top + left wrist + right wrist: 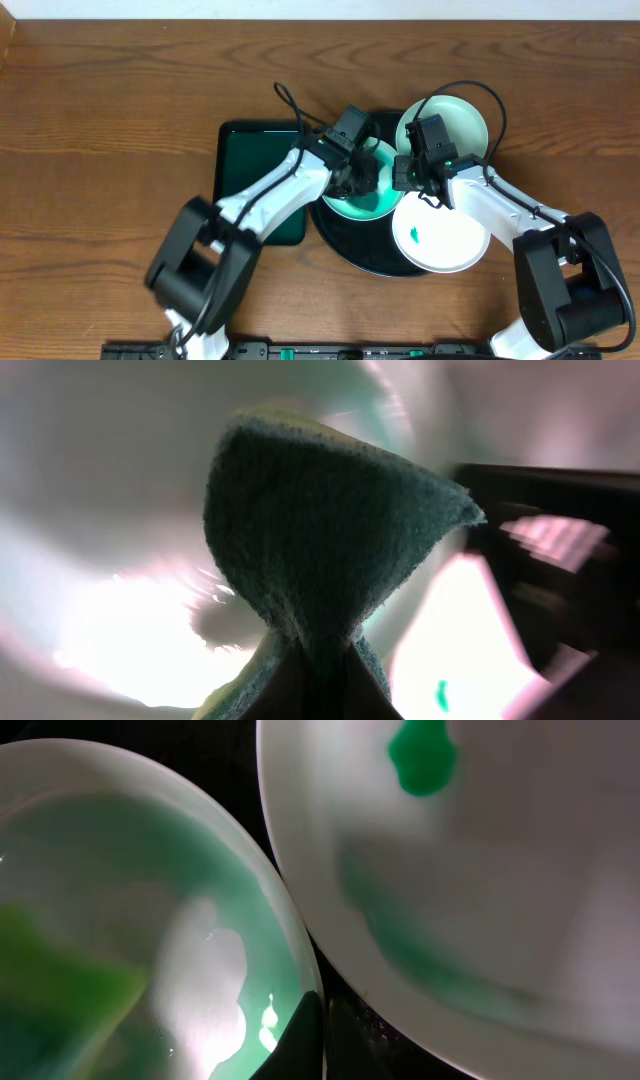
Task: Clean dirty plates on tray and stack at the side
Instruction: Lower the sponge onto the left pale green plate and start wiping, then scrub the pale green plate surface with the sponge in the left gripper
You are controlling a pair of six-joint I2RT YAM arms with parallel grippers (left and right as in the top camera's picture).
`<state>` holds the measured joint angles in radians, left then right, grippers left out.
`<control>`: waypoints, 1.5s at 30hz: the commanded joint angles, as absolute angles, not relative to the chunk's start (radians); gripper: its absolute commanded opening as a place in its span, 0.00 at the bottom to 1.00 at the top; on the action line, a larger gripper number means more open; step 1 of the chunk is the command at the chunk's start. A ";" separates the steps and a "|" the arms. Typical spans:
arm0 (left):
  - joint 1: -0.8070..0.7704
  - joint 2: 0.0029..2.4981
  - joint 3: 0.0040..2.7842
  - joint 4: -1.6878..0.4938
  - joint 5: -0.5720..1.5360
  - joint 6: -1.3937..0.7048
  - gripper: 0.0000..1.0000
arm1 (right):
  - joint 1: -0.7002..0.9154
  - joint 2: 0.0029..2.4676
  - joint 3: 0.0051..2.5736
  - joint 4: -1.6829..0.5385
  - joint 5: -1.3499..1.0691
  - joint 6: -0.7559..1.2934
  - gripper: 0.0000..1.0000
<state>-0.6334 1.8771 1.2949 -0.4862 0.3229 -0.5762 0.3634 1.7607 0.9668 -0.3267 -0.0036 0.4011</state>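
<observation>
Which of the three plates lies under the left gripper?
The leftmost plate, tinted aqua: the left gripper holds a green sponge over it. The far plate and near plate lie further right.

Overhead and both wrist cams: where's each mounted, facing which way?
Overhead: above the table, straight down on the black tray and both arms.
Left wrist: on the left hand, close on the green sponge it pinches over the tinted plate.
Right wrist: on the right hand, facing down at that plate and the smeared plate; both fingertips show.
Shared: both wrists see the tinted plate.
</observation>
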 commanded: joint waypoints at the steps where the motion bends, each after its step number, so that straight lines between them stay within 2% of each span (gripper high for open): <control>1: -0.631 1.741 1.298 -0.494 0.245 -0.569 0.07 | 0.368 1.769 0.965 -0.326 -0.016 0.395 0.01; 12: -0.632 1.757 1.269 -0.544 0.043 -0.570 0.07 | 0.368 1.769 0.965 -0.326 -0.016 0.395 0.01; 25: -0.632 1.959 1.269 -0.482 0.008 -0.572 0.07 | 0.368 1.769 0.965 -0.326 -0.017 0.395 0.01; 37: -0.634 2.042 1.270 -0.503 0.341 -0.545 0.07 | 0.368 1.769 0.965 -0.326 -0.017 0.395 0.01; 45: -0.619 2.028 1.298 -0.486 0.479 -0.532 0.07 | 0.368 1.769 0.965 -0.325 -0.020 0.395 0.01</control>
<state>-0.5922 1.9804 1.2987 -0.4740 0.2569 -0.5457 0.3630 1.7607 0.9668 -0.3286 0.0029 0.4011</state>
